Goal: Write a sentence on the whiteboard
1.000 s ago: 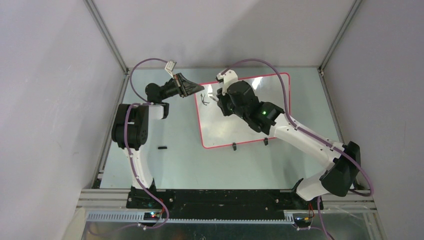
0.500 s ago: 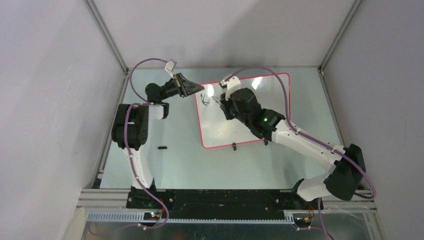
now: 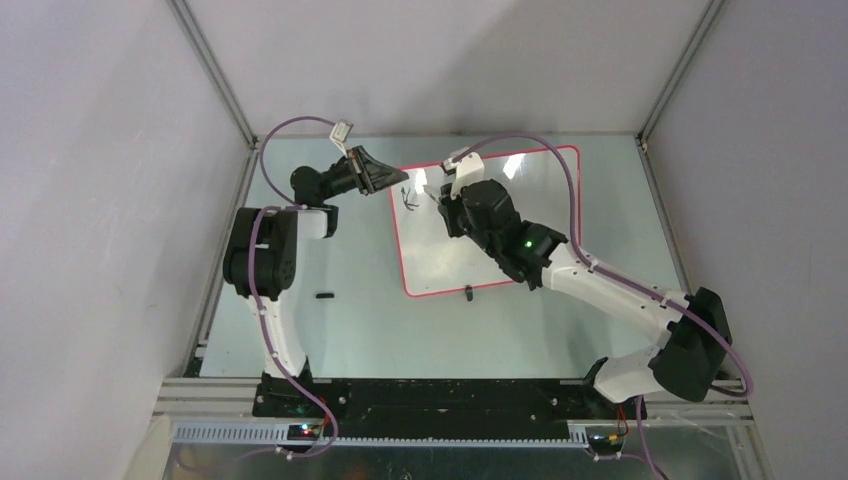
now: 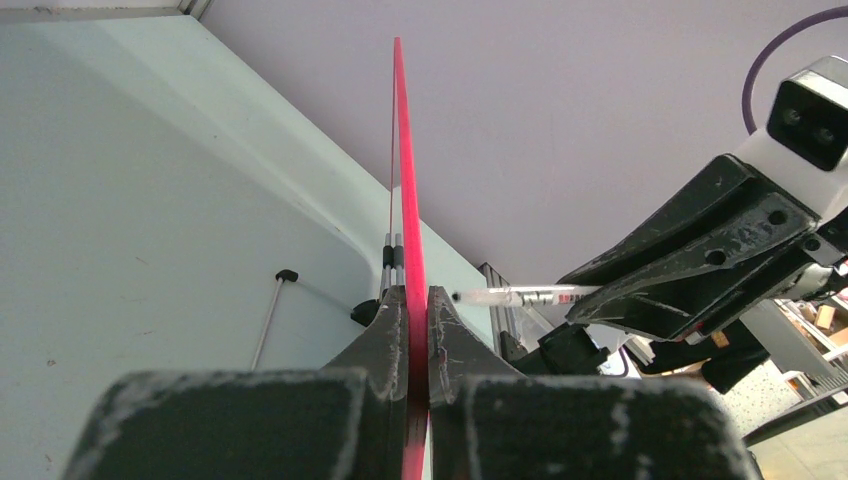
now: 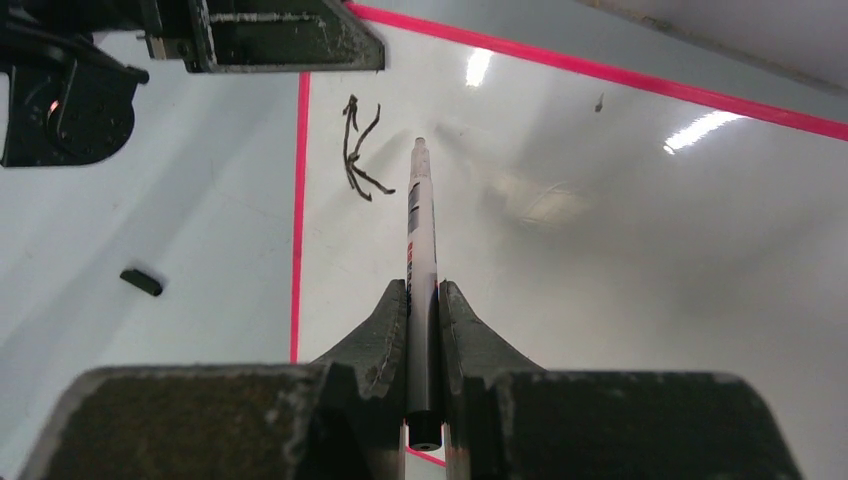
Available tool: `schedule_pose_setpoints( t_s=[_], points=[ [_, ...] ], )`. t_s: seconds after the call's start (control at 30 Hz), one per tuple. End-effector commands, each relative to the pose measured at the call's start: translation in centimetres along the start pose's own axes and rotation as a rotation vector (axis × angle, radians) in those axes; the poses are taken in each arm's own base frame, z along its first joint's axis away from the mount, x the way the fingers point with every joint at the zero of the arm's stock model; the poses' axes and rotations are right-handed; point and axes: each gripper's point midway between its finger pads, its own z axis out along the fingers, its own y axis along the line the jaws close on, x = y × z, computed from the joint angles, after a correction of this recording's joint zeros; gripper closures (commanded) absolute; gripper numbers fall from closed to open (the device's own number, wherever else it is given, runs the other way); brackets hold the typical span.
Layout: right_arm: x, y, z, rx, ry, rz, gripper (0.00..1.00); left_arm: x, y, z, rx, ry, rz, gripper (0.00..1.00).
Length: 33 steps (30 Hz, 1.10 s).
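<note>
The right gripper [image 5: 423,292] is clamped on a marker [image 5: 418,215]. Its tip is ahead of the fingers, just right of the first strokes of the sentence [image 5: 358,150] on the whiteboard [image 5: 620,260]; whether it touches is unclear. Further left, the left gripper [image 4: 415,300] pinches the board's red rim. Writing looks barely begun, and the next letter likely calls for a gentle press.

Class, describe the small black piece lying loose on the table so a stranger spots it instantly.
Find the whiteboard with its red-pink rim. Left of its near-left corner, on the table, lies the small black piece. Unlike the board's black clip foot, it touches nothing.
</note>
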Motion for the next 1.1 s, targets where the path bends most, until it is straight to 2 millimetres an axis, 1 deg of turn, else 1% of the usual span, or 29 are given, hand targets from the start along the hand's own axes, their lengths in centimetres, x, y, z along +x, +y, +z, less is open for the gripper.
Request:
schedule_pose_setpoints(
  t_s=[0.0, 0.03, 0.07, 0.17, 0.2, 0.27, 0.37, 0.4, 0.43, 0.47, 0.53, 0.6, 0.67, 0.77, 0.83, 0.97, 1.07],
  points=[
    [-3.8, -1.1, -1.0, 0.169, -0.164, 0.121, 1.0, -0.5, -3.6, 1.1, 0.085, 0.023, 0.123, 1.0],
    [-4.0, -0.5, -1.1, 0.18, -0.18, 0.141, 1.0, -0.6, -3.6, 1.1, 0.084, 0.023, 0.124, 1.0],
    [-4.0, -0.7, -1.2, 0.212, -0.187, 0.147, 1.0, -0.5, -3.6, 1.1, 0.084, 0.023, 0.123, 1.0],
    [-4.1, 0.8, -1.7, 0.187, -0.196, 0.157, 1.0, -0.5, -3.7, 1.1, 0.085, 0.023, 0.126, 1.0],
    [-4.3, 0.6, -1.9, 0.2, -0.204, 0.162, 1.0, -0.5, -3.7, 1.1, 0.084, 0.022, 0.126, 1.0],
    [-5.3, 0.4, -2.4, 0.212, -0.243, 0.181, 1.0, -0.5, -3.8, 1.1, 0.086, 0.022, 0.13, 1.0],
    [-6.0, -0.1, -2.8, 0.194, -0.246, 0.119, 1.0, -0.5, -3.8, 1.1, 0.084, 0.021, 0.128, 1.0],
    [-5.8, 0.3, -2.9, 0.149, -0.223, 0.091, 1.0, -0.5, -3.8, 1.1, 0.084, 0.021, 0.128, 1.0],
    [-5.7, -0.1, -2.9, 0.142, -0.21, 0.089, 1.0, -0.5, -3.8, 1.1, 0.084, 0.021, 0.128, 1.0],
    [-5.6, 0.1, -3.1, 0.111, -0.196, 0.096, 1.0, -0.5, -3.8, 1.1, 0.085, 0.022, 0.129, 1.0],
    [-5.6, -0.3, -3.2, 0.095, -0.185, 0.111, 1.0, -0.5, -3.8, 1.1, 0.085, 0.022, 0.128, 1.0],
    [-5.3, -0.7, -3.0, 0.076, -0.166, 0.129, 1.0, -0.5, -3.7, 1.1, 0.085, 0.022, 0.128, 1.0],
    [-4.9, -1.6, -2.6, 0.073, -0.147, 0.152, 1.0, -0.5, -3.7, 1.1, 0.084, 0.021, 0.128, 1.0],
    [-4.6, -1.7, -2.4, 0.058, -0.127, 0.163, 1.0, -0.6, -3.8, 1.1, 0.085, 0.02, 0.129, 1.0],
    [-4.8, -1.8, -2.3, 0.061, -0.126, 0.163, 1.0, -0.6, -3.7, 1.1, 0.085, 0.021, 0.127, 1.0],
    [-4.5, -2.0, -1.8, 0.083, -0.116, 0.176, 1.0, -0.5, -3.6, 1.1, 0.084, 0.022, 0.125, 1.0],
    [-4.1, -1.7, -1.2, 0.07, -0.09, 0.17, 1.0, -0.5, -3.6, 1.1, 0.085, 0.024, 0.125, 1.0]
  ],
)
